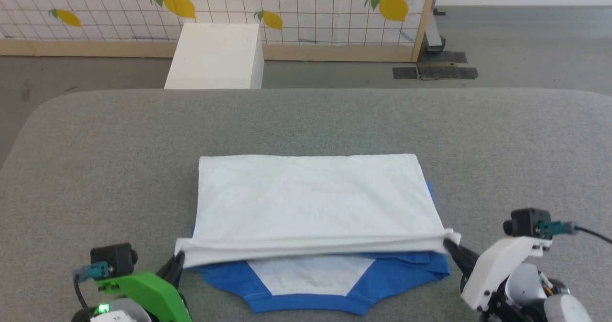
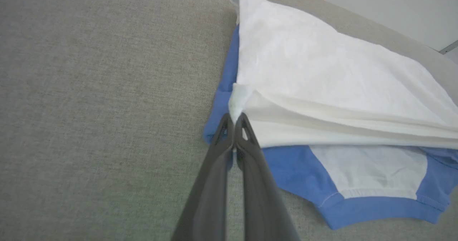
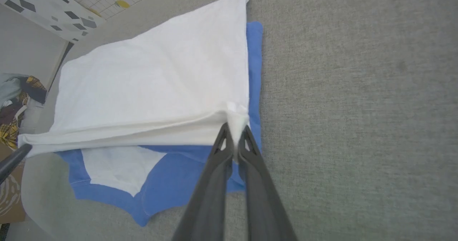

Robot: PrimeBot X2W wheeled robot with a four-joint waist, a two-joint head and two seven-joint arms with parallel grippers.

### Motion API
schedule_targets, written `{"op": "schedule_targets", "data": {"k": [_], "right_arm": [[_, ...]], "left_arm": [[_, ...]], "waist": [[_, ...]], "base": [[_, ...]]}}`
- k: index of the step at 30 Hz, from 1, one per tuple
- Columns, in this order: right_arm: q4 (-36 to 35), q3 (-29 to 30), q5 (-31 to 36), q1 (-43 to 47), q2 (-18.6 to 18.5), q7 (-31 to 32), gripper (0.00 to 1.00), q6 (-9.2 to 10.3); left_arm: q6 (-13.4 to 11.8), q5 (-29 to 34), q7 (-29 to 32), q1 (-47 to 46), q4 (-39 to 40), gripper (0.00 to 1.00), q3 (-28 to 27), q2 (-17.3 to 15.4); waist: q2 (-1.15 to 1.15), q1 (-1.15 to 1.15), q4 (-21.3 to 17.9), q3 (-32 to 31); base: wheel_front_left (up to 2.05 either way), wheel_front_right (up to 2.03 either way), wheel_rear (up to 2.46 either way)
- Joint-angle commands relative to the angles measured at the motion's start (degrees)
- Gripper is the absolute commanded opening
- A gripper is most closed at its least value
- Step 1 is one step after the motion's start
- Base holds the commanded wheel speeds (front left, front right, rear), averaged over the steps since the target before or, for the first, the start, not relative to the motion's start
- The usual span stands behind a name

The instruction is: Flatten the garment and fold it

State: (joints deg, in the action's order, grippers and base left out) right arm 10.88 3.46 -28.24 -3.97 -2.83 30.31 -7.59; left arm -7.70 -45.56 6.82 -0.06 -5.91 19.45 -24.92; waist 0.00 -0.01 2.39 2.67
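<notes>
**Head view.** We see the garment (image 1: 311, 198) lying on a grey cloth-covered table (image 1: 306, 121), nearer the robot's side than the far edge. Its white body is doubled over into a broad rectangle. The blue neckband and shoulders show from under it on the near side, and a thin blue strip runs along its right edge. The left gripper (image 1: 176, 261) and the right gripper (image 1: 452, 246) each have their jaws clamped on a near corner of the white fold. The hem is stretched in a line between them, raised a little off the blue layer.

**Left wrist view.** The left gripper (image 2: 234, 118) has its two fingers pressed together on a tuck of white hem, with several white layers stacked behind it.

**Right wrist view.** The right gripper (image 3: 235, 131) pinches the opposite corner in the same way. A dark fingertip at the far corner of the hem meets that view's left edge.

**Markings.** We can make out yellow lemons (image 1: 179, 4) with green leaves printed on a grid-patterned panel (image 1: 311, 26) beyond the table. A printed mark on brown card (image 3: 9, 198) is too cut off to read.

**Edges and room.** The table's far edge runs straight and rounds off at the far left corner. Bare grey cloth lies to the left, to the right and beyond the garment. A white block (image 1: 215, 57) stands on the floor (image 1: 526, 49) just past the far edge.
</notes>
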Motion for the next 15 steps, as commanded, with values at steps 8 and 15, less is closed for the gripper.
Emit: {"op": "schedule_targets", "data": {"k": [8, 15], "right_arm": [[2.2, -1.7, -0.9, 4.9, -0.1, 1.4, 0.00, 0.10], [-0.5, -1.9, -0.2, 7.3, -0.1, 4.8, 1.00, 0.10]], "left_arm": [[-1.3, -1.5, 3.6, 2.3, -5.3, 0.00, 1.6, 0.5], [-4.2, -2.9, 7.2, 3.0, -6.1, 1.00, 1.0, 0.1]], "waist": [[0.00, 0.01, -0.3, -0.8], [0.00, 0.01, -0.5, -1.8]], "base": [[0.00, 0.00, 0.00], [0.00, 0.00, 0.00]]}}
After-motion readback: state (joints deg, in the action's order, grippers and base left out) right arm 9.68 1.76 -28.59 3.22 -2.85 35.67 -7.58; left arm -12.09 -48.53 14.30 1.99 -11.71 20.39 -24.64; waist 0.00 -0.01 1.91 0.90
